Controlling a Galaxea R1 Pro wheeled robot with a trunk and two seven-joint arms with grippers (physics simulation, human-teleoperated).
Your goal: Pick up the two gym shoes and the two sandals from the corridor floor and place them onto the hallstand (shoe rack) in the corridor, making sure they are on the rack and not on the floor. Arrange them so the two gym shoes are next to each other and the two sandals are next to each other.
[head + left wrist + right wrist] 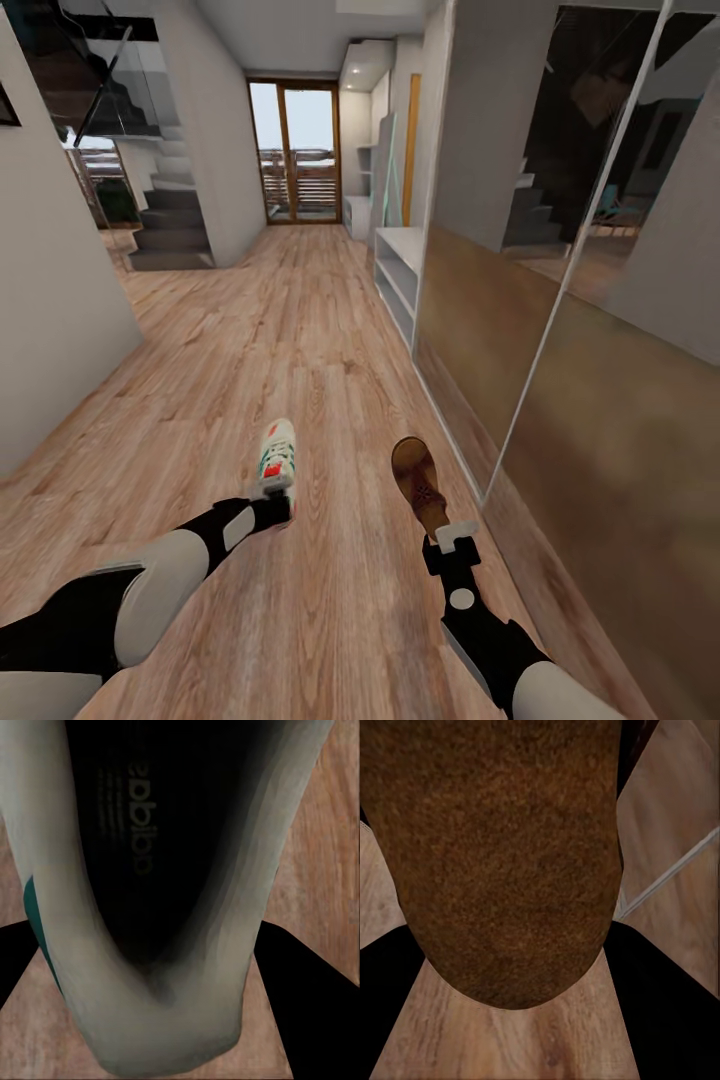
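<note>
Nearest the camera, both arms reached forward over the floor (300, 620), each carrying a shoe. On the left, the left hand (272, 497) was closed on the heel of a sneaker (277, 452), white with green and red marks, toe pointing down the corridor; its wrist view looked into the dark inside of that sneaker (150, 855), black fingers (307, 982) at either side. On the right, the right hand (452, 535) gripped the heel end of a sandal (418, 485), brown, held clear of the planks; from the wrist, the sandal (502, 855) lay between dark fingers (660, 990). Farther on, along the right wall past mirrored panels (560, 330), stood the hallstand (397, 262), white with open shelves. Off the corridor's left side were stairs (170, 230), and at its far end a glazed door (295, 150).
</note>
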